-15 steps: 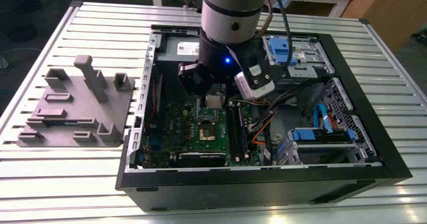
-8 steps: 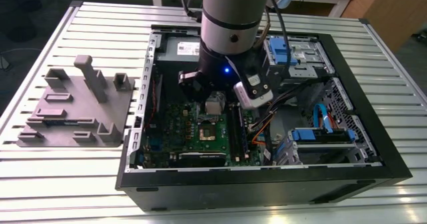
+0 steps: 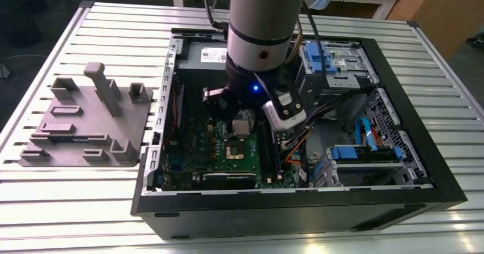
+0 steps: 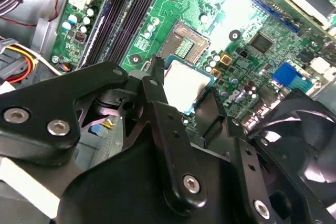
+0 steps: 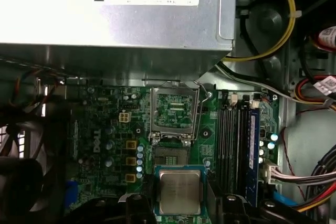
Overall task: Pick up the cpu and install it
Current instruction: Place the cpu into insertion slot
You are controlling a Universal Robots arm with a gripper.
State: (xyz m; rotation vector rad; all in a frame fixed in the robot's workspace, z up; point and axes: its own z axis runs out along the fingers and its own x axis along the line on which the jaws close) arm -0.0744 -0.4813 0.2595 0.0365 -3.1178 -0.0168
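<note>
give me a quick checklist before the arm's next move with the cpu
1. cpu gripped: ok, the gripper is closed on two opposite edges.
2. cpu sitting level in the grip: cannot tell.
3. socket bracket holds no chip: ok.
4. cpu lined up over the socket bracket: cannot tell from these angles.
5. cables clear of the socket bracket: ok, they lie beyond the board's edge.

The arm (image 3: 261,33) points straight down, jaws clamped on the cpu (image 5: 179,191).
</note>
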